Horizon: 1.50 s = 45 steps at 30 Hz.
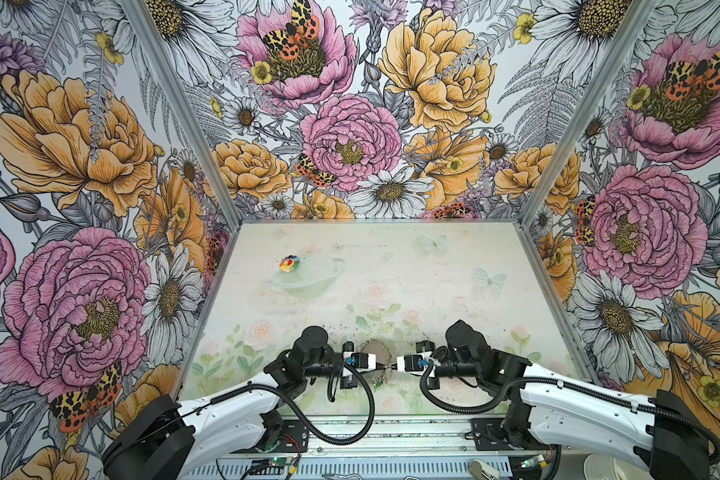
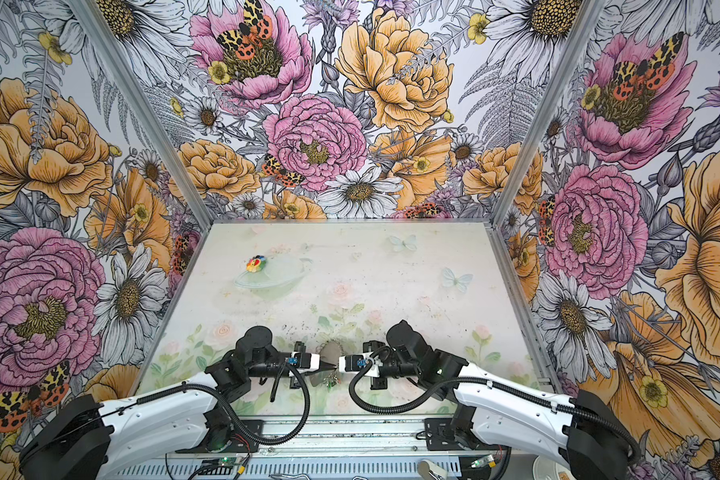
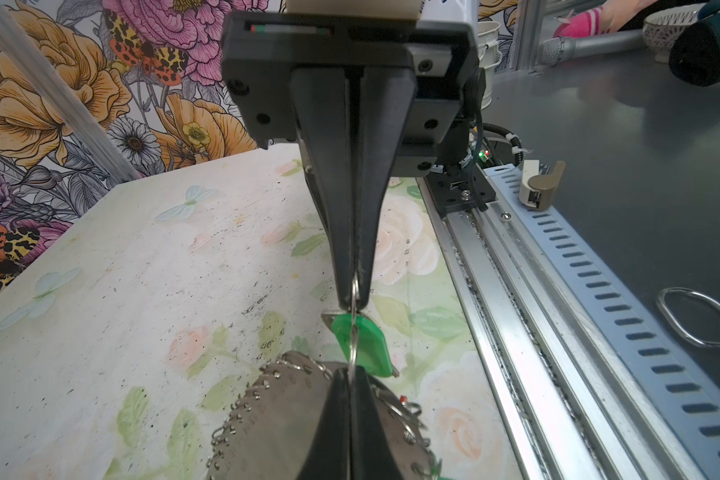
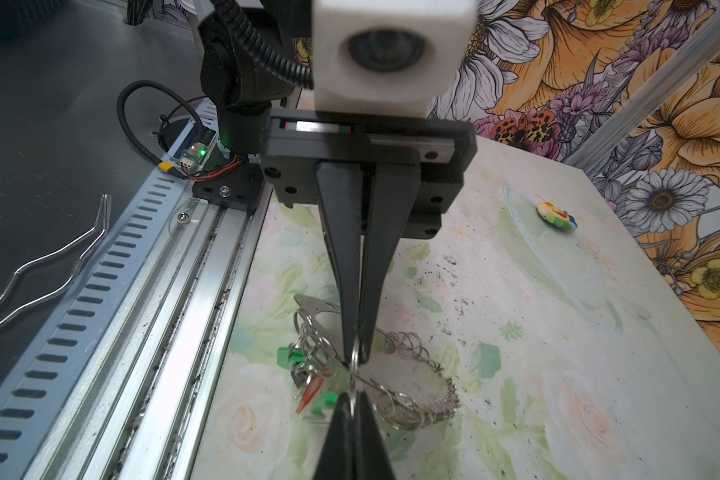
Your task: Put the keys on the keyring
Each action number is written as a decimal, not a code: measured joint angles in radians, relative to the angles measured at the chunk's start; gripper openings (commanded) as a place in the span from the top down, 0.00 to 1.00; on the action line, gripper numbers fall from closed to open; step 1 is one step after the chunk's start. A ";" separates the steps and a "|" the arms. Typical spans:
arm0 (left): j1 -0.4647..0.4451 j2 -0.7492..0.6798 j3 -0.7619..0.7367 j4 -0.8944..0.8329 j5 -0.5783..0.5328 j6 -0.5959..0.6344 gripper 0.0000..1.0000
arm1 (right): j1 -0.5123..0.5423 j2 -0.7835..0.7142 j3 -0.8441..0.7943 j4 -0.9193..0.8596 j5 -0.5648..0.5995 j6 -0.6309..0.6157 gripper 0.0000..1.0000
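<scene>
Low over the table's front, my left gripper [image 1: 381, 365] [image 3: 352, 374] and right gripper [image 1: 393, 367] [image 4: 352, 399] meet tip to tip. Both are shut on the same small silver wire loop [image 3: 353, 332] at the edge of the keyring [image 3: 275, 407]. The keyring is a grey-brown rounded disc [image 1: 374, 351] fringed with wire loops and held up off the table. A green-headed key [image 3: 364, 343] hangs just behind the pinched loop. In the right wrist view, the keys' green heads [image 4: 289, 356] [image 4: 324, 404] dangle in a cluster of rings with a small red piece [image 4: 312, 392].
A round multicoloured toy [image 1: 288, 264] lies far back on the left of the table [image 1: 433, 282]. A metal rail [image 1: 391, 436] runs along the table's front edge. Bent wire pieces [image 4: 38, 274] lie on the dark surface beyond it. Floral walls enclose three sides.
</scene>
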 measured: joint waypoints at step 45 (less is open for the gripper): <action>-0.005 0.072 0.047 -0.090 0.024 -0.039 1.00 | 0.031 0.057 0.001 0.018 0.041 0.000 1.00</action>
